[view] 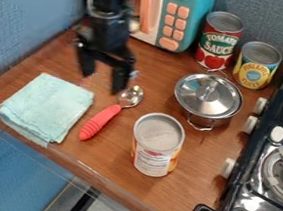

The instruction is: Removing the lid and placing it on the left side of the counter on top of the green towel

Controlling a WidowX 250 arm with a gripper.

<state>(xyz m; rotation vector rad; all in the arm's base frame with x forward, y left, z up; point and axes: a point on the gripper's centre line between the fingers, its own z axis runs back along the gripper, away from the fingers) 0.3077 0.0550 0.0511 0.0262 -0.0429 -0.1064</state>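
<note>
1. Your gripper [103, 80] hung above the counter [112, 161], between the green towel [48, 105] and the spoon's metal bowl [131, 96], its jaws spread with nothing between them.
2. The lid [208, 96] sat on the silver pot [200, 121], well apart from the towel, so you were at the approach, with the grasp not yet made.
3. Your next move called for crossing toward the stove side, centring over the lid's knob and lowering with the jaws apart.
4. You then needed to close on the knob and lift straight up.
</note>
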